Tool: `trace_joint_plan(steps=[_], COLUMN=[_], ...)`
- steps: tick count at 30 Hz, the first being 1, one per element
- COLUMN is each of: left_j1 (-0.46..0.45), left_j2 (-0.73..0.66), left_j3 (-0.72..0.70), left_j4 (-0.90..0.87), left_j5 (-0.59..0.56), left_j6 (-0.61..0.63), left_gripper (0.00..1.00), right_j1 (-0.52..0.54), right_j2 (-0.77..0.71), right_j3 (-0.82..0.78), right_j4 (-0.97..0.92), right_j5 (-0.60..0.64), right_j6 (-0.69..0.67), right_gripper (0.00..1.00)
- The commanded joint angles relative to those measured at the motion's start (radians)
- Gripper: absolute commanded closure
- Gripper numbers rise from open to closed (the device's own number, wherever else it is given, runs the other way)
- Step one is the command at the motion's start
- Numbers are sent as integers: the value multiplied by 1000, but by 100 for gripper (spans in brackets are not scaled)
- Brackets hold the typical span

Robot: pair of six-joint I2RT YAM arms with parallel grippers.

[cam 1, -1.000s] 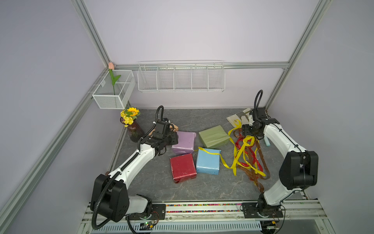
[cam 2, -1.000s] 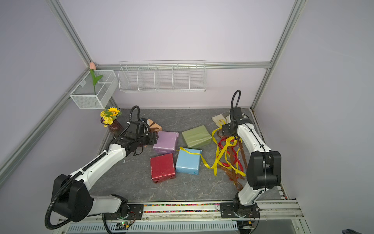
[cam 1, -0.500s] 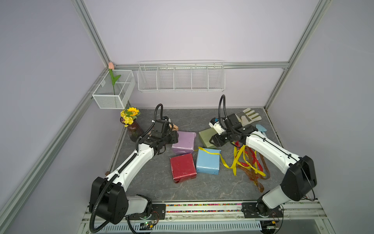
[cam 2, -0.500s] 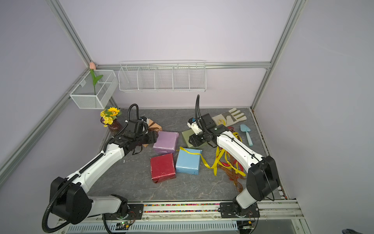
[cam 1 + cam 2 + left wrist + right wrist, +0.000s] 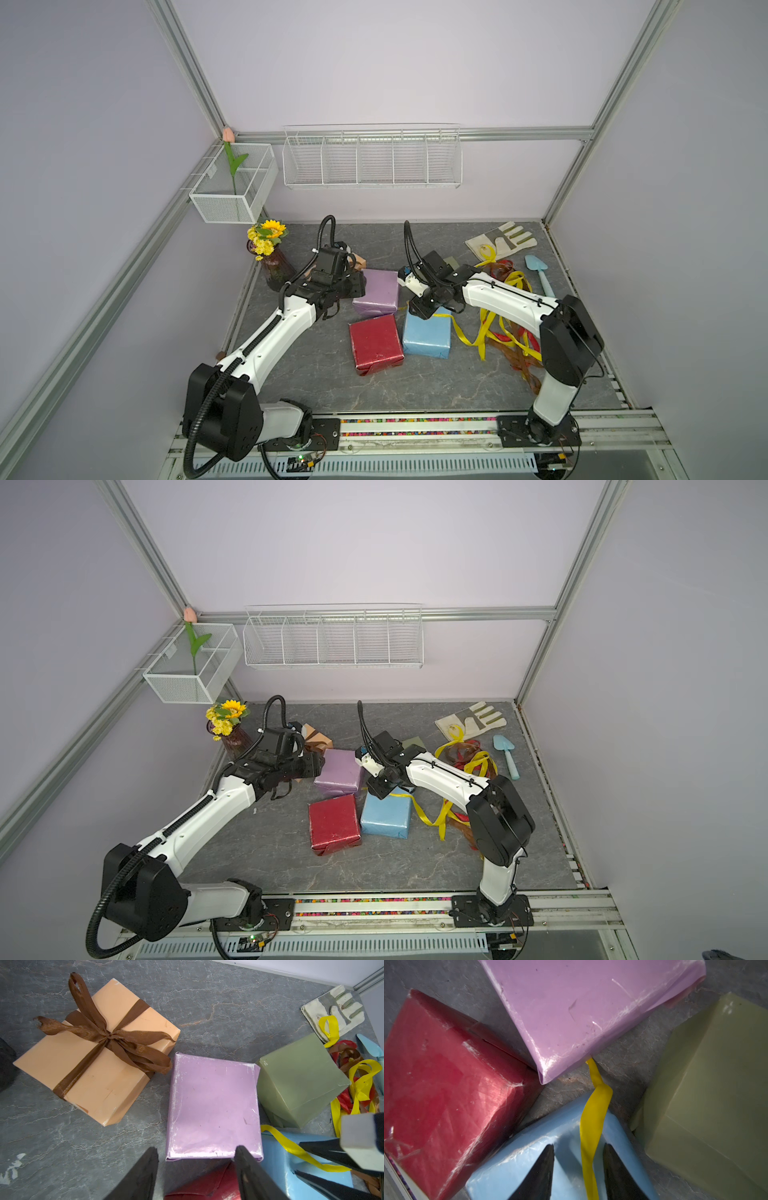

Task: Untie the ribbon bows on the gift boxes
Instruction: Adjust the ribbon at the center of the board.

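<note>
My right gripper (image 5: 579,1145) hangs over the blue box (image 5: 519,1163), jaws apart, astride a loose yellow ribbon (image 5: 592,1122). My left gripper (image 5: 195,1148), also apart, hovers at the lilac box (image 5: 212,1103). Beside it, the tan box (image 5: 104,1084) carries a tied brown bow (image 5: 108,1036).

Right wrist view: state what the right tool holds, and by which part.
Nothing is held. The right tool straddles the yellow ribbon lying over the light blue box, jaws apart and clear of it.
</note>
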Motion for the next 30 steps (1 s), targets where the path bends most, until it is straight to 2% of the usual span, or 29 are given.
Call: trace_joint_plan(steps=[1, 12, 17, 21, 25, 30], left_j1=[5, 5, 5, 5, 6, 5], left_j2=[-20, -11, -15, -16, -10, 2], left_j3=[-9, -10, -12, -15, -16, -13], left_j4=[-18, -17, -18, -13, -8, 2], left_j5=[0, -3, -11, -11, -17, -21], left_j6=[14, 15, 20, 17, 20, 18], left_gripper=[38, 38, 38, 38, 38, 38], right_j1=[10, 0, -71, -174, -254, -406], right_j2=[14, -35, -175, -318, -421, -510], right_j3=[20, 16, 55, 107, 163, 130], right_j4=[-4, -3, 27, 48, 10, 8], right_j5=[38, 19, -57, -97, -27, 60], right_j6=[-14, 10, 69, 102, 83, 92], right_gripper=[62, 93, 93, 93, 93, 93])
